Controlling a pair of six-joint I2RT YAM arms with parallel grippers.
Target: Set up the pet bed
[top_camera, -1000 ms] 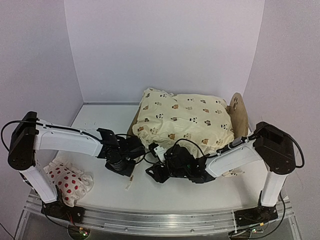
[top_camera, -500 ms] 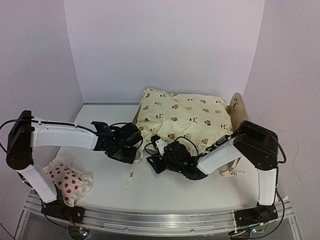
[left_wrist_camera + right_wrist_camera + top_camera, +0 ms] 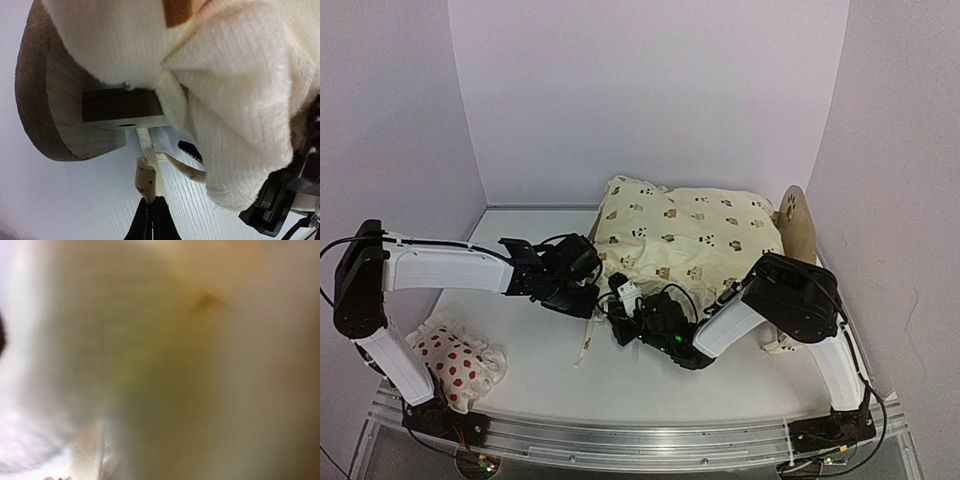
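Over the last second both arms have closed in on the near left corner of the pet bed (image 3: 798, 225), which stands at about 1 o'clock on the counter (image 3: 520, 250). Its rounded headboard is at the 3 o'clock end and the animal-print cushion (image 3: 690, 235) covers its base. The left hand (image 3: 150, 204) has travelled toward 12 o'clock and now sits just beside the footboard (image 3: 60, 115). Its fingers are pressed together on the cushion's tie strap (image 3: 150, 160), which runs from under the wooden rail down to the fingertips. The right arm has folded at the elbow and carried the right hand (image 3: 620, 315) toward 10 o'clock, up against the same corner. Its wrist camera shows only blurred cream fabric, so whether this hand is open or closed on anything cannot be told. Judged from this layout, the cushion is already placed and the current step is securing its corner tie to the frame. The left hand supplies the strap and the right hand is arriving to assist. The red-spotted pillow (image 3: 455, 365) lies apart at 8 o'clock, not yet placed.
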